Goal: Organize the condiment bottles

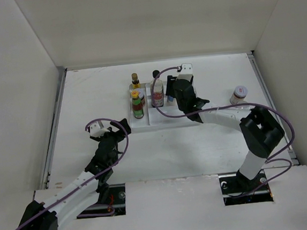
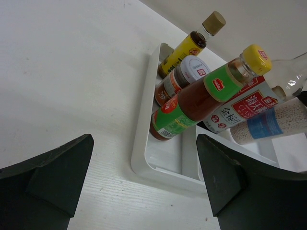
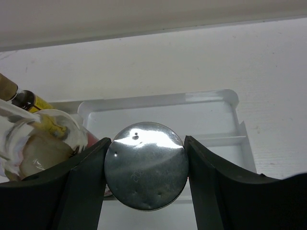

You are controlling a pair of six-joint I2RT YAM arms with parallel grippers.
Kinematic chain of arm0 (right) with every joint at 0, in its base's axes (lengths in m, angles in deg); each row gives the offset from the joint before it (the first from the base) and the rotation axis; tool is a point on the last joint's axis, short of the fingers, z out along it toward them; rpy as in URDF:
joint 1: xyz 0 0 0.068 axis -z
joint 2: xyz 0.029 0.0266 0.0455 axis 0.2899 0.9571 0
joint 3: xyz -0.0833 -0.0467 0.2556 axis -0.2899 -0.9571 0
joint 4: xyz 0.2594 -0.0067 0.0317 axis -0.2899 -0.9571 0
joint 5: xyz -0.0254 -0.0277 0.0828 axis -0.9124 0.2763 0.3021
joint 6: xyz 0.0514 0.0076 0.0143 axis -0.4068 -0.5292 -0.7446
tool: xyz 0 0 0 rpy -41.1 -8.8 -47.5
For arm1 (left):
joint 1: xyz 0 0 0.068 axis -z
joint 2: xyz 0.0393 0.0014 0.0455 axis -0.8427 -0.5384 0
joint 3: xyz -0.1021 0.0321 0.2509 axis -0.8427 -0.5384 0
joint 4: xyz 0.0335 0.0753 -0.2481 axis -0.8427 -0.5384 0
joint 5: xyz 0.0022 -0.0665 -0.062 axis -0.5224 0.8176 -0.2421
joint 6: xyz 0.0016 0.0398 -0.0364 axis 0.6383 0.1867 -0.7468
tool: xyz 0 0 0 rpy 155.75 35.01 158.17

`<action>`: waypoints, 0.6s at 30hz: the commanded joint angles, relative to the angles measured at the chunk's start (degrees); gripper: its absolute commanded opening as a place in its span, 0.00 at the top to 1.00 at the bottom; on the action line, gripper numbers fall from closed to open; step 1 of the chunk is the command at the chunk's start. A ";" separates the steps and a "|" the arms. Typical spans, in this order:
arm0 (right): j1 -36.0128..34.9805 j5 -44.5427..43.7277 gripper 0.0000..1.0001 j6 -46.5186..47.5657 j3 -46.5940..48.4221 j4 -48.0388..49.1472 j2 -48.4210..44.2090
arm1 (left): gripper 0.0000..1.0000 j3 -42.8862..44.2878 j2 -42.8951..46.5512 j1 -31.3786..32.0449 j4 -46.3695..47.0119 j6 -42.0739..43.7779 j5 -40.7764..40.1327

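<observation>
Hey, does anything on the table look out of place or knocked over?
A lone jar stands on the table, far right of the white tray where the other bottles are grouped. The right gripper grips a silver-lidded jar at the tray. Nothing looks tipped or spilled.

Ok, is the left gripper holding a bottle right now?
No, the left gripper is wide open and empty; the bottles stand in the white tray beyond it.
</observation>
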 commanded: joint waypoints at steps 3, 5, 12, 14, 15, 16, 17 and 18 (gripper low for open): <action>0.79 -3.26 0.51 0.13 3.26 9.28 0.74 | 0.11 -0.28 -0.32 0.33 3.19 -0.32 0.53; 0.71 -3.35 0.51 0.04 3.44 8.93 1.79 | 0.11 -0.28 -0.06 0.33 3.02 -0.32 0.53; 0.44 -4.58 0.32 -0.58 1.77 8.23 5.05 | 0.11 -0.37 0.38 0.33 2.84 -0.32 0.53; 0.01 -4.84 0.23 -0.58 1.42 8.14 4.53 | 0.11 -0.37 0.47 0.33 2.84 -0.32 0.62; -0.17 -5.01 0.21 -0.58 1.24 7.70 3.65 | 0.11 -0.37 0.56 0.33 2.76 -0.32 0.62; -0.17 -5.19 0.19 -0.58 1.07 6.92 2.43 | 0.11 -0.37 0.73 0.33 2.67 -0.32 0.62; -0.35 -5.63 0.18 -0.58 0.80 5.95 0.85 | 0.11 -0.37 0.82 0.33 2.67 -0.32 0.62; -0.43 -5.89 0.18 -0.58 0.19 4.90 -1.08 | 0.11 -0.37 1.00 0.33 2.67 -0.32 0.62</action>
